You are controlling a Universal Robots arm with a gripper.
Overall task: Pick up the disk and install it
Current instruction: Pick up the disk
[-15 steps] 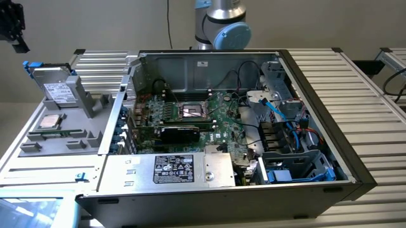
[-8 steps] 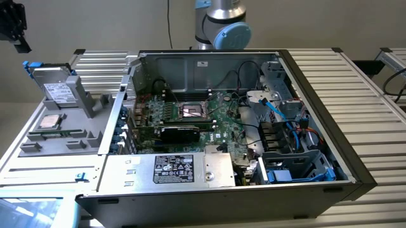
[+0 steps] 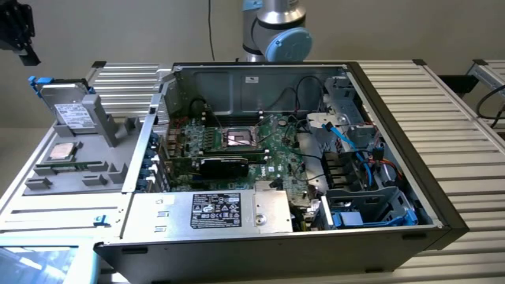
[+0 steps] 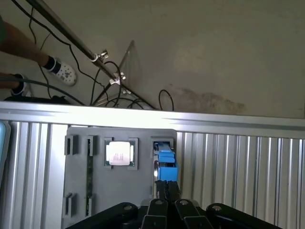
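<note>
The black two-fingered tool (image 4: 167,185) hangs with its fingers pressed together, holding nothing. Well below it stands the disk (image 4: 165,164), a flat silver-metal drive with a white label and a blue plastic frame. It sits on edge in a slot of the matte grey moulded holder (image 4: 95,191). A small square silver chip (image 4: 119,153) lies near it in the same holder, which rests on the ribbed aluminium worktop (image 4: 238,167). Beyond is the open black steel computer case (image 3: 236,260). A closed tool could strike the disk's thin upper edge and tip it, and the smooth metal may slip.
</note>
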